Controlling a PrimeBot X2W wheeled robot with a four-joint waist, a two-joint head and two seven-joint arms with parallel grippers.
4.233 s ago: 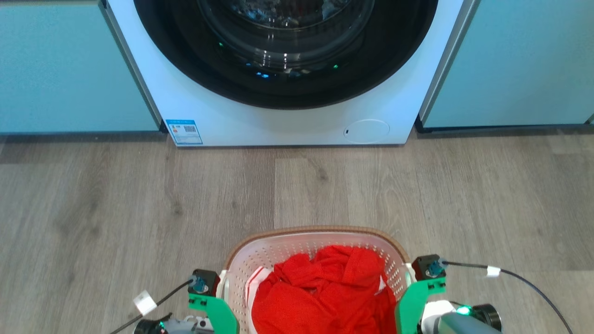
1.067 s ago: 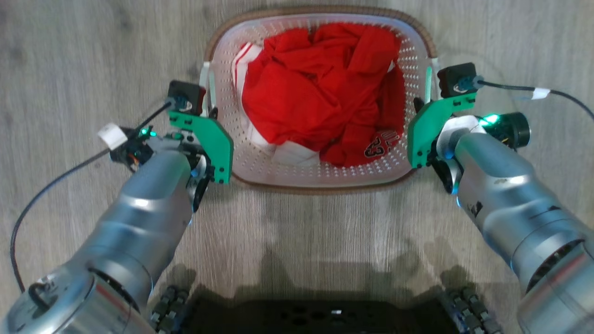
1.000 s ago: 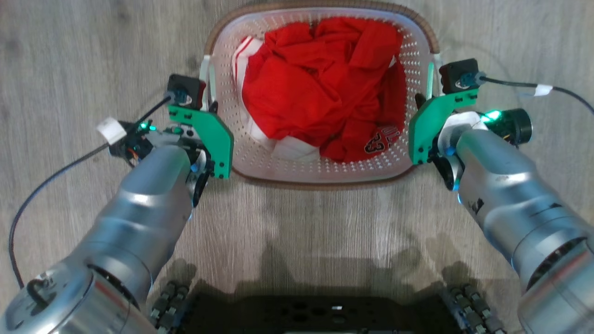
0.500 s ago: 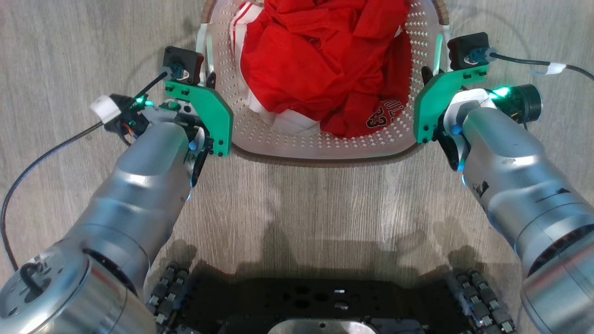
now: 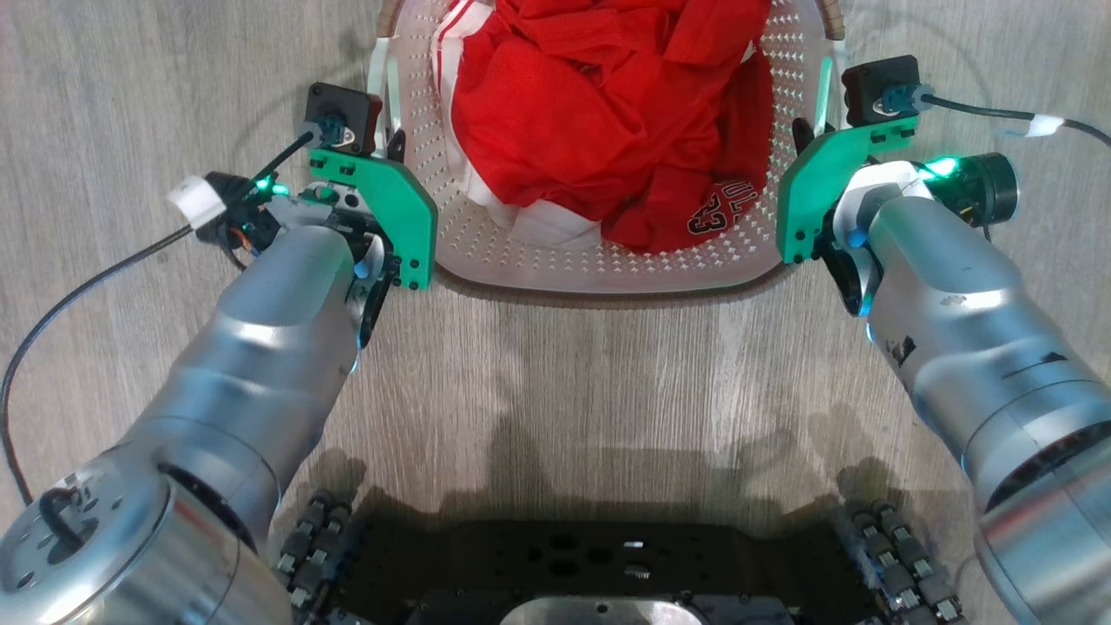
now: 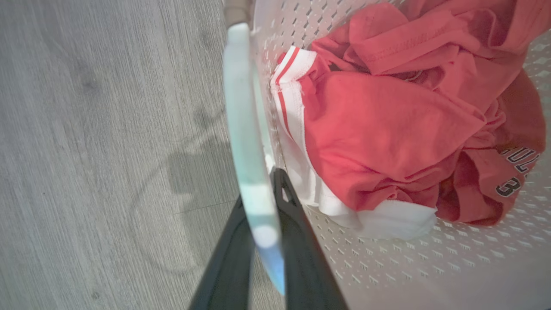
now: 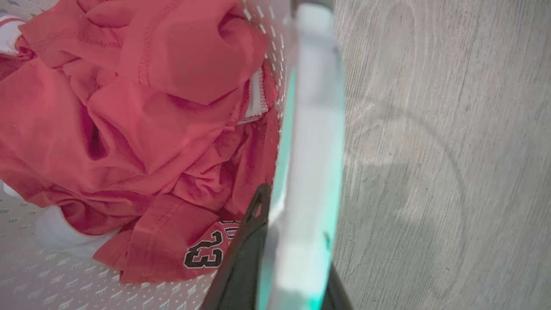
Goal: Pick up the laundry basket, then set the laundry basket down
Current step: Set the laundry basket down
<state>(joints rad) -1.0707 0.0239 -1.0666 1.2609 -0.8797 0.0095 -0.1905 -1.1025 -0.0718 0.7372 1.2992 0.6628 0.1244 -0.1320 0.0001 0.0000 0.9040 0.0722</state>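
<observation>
Laundry basket (image 5: 608,260) located between both claws, handle-to-handle axis running claw to claw, open top upward, red jersey (image 5: 590,113) inside. Left claw (image 6: 258,189) clamped on left handle (image 6: 243,129); right claw (image 7: 297,202) clamped on right handle (image 7: 316,107).

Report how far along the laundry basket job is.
Done: the left hand clamps the left handle and the right hand the right handle of the laundry basket, which holds red clothes. In hand: the set-down, though whether the basket is clear of the floor or resting on it I cannot tell for sure. Left: letting go.
</observation>
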